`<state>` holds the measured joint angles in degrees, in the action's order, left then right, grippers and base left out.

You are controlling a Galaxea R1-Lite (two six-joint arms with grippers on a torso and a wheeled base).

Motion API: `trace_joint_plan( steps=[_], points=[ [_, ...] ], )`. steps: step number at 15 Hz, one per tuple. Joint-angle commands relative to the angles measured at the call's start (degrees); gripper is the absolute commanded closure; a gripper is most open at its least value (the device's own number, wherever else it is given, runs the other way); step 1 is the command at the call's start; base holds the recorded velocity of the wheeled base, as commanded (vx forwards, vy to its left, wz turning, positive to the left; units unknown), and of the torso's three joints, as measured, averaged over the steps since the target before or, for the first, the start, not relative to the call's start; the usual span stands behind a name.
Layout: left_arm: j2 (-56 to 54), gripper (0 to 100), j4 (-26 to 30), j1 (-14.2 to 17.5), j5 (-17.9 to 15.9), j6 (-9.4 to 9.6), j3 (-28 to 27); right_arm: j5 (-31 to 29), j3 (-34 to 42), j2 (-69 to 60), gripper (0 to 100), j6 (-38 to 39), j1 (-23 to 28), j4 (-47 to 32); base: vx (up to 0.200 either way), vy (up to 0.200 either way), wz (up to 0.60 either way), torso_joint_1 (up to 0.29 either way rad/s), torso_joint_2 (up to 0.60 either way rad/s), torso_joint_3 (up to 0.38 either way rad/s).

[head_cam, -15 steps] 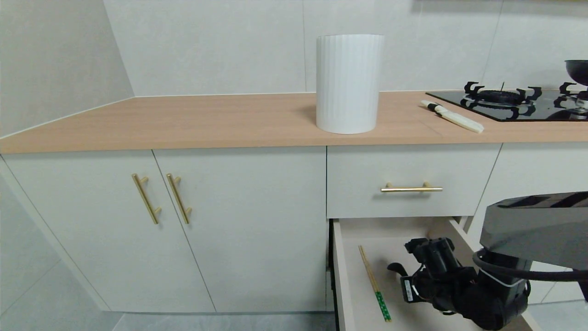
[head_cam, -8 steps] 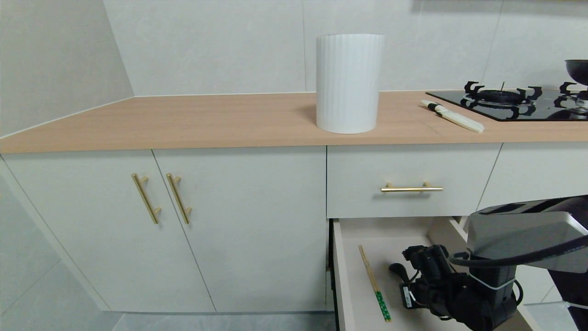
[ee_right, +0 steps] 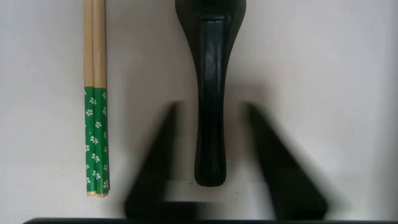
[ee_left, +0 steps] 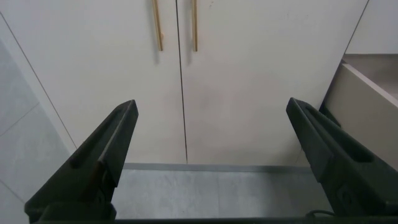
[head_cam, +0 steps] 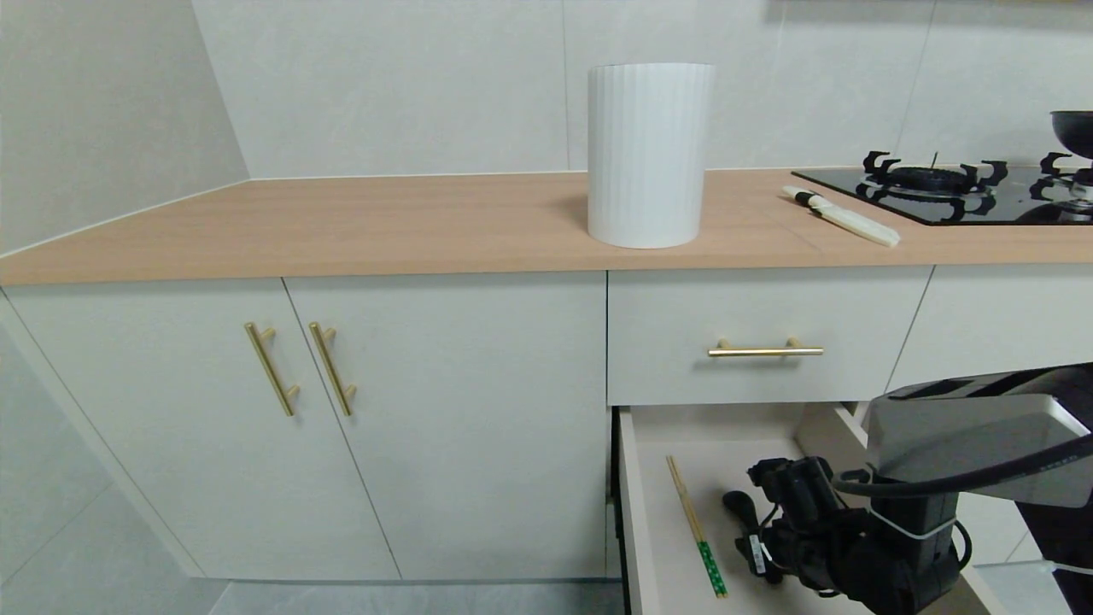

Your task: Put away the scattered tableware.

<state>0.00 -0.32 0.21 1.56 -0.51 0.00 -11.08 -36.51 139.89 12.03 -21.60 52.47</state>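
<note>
A black spoon (ee_right: 209,93) lies on the floor of the open drawer (head_cam: 636,512), its handle between the fingers of my right gripper (ee_right: 209,112). The fingers stand apart from the handle with a gap on each side, so the gripper is open. In the head view the right gripper (head_cam: 768,512) is low inside the drawer, with the spoon (head_cam: 739,504) at its tip. A pair of chopsticks (ee_right: 95,93) with green flowered ends lies beside the spoon (head_cam: 696,538). My left gripper (ee_left: 211,109) is open and holds nothing, facing the cabinet doors above the floor.
On the wooden counter stand a tall white ribbed cylinder (head_cam: 649,154), a cream-handled knife (head_cam: 841,216) and a black gas hob (head_cam: 939,184). A shut drawer with a gold handle (head_cam: 764,350) sits above the open one. Two cabinet doors (head_cam: 299,367) are at the left.
My right arm and gripper sank a little lower into the drawer with the spoon. In the last half second the arm stayed almost still, but my right gripper opened and let go of the spoon.
</note>
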Motion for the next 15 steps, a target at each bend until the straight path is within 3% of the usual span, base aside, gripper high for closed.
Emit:
trace_joint_plan(
  steps=[1,5,9,15],
  points=[
    [0.0,0,-0.03,0.06,0.02,-0.02,0.0,0.01,0.04,-0.05,0,0.01,-0.02,0.0,0.0,0.0,0.0,0.0,0.0,0.0],
    [0.0,0,-0.03,-0.03,0.02,-0.02,0.0,-1.14,0.12,-0.93,0,0.62,-0.11,0.18,0.0,0.0,0.0,0.0,0.0,0.0],
    [0.0,0,-0.03,0.06,0.02,-0.02,0.0,-1.31,4.34,-15.35,0,1.59,0.16,-0.17,0.0,0.0,0.0,0.0,0.0,0.0],
    [0.0,0,-0.03,-0.03,0.02,-0.02,0.0,1.24,3.46,-44.44,0,1.5,-2.83,-24.08,0.0,0.0,0.0,0.0,0.0,0.0]
  ],
)
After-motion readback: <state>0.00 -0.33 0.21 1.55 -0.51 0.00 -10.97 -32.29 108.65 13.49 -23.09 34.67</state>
